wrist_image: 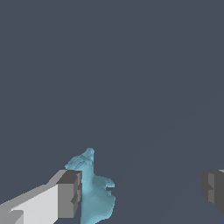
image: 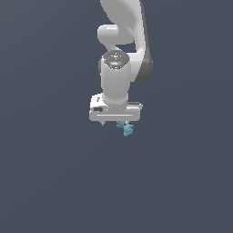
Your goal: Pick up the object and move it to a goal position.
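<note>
The object (image: 128, 129) is a small light-blue knobbly piece, showing just below the white hand in the exterior view. My gripper (image: 119, 122) points straight down over it, and the hand hides most of its fingers there. In the wrist view the gripper (wrist_image: 142, 192) is open with its jaws wide apart. The object (wrist_image: 94, 192) lies between the fingers, right against one grey pad (wrist_image: 70, 194) and far from the other pad (wrist_image: 213, 189). Whether that pad touches it, I cannot tell.
A plain dark grey-blue floor (image: 50, 182) fills both views. The white arm (image: 123, 32) rises toward the top of the exterior view. No other objects or marker show.
</note>
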Robot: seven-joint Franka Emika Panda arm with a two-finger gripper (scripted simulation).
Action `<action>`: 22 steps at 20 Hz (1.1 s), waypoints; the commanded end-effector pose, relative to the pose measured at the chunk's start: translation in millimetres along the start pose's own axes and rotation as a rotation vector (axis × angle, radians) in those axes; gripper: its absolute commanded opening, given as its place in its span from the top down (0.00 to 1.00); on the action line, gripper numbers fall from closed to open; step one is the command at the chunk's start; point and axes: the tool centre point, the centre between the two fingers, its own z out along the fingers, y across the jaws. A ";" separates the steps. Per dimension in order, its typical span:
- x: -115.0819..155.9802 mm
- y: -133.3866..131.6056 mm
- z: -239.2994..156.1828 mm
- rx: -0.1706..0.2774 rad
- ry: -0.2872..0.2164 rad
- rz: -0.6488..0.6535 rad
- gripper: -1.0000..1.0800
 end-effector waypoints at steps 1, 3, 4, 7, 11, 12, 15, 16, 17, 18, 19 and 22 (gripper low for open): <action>0.0 0.0 0.0 0.000 0.000 0.000 0.04; 0.4 0.0 -0.2 0.002 0.002 0.004 0.04; 0.9 0.1 -0.5 0.006 0.004 0.009 0.04; 3.6 0.6 -2.1 0.020 0.015 0.035 0.04; 5.4 1.4 -3.5 0.028 0.020 0.053 0.04; 5.3 1.4 -3.4 0.027 0.020 0.051 0.04; 3.7 0.1 -1.8 0.026 0.018 0.038 0.04; 2.8 -0.8 -0.9 0.026 0.018 0.030 0.04; 1.7 -1.8 0.2 0.026 0.018 0.021 0.04; 0.4 -3.0 1.6 0.026 0.017 0.010 0.04; -1.1 -4.4 3.1 0.025 0.017 -0.003 0.04; -7.0 -9.7 8.8 0.024 0.014 -0.052 0.04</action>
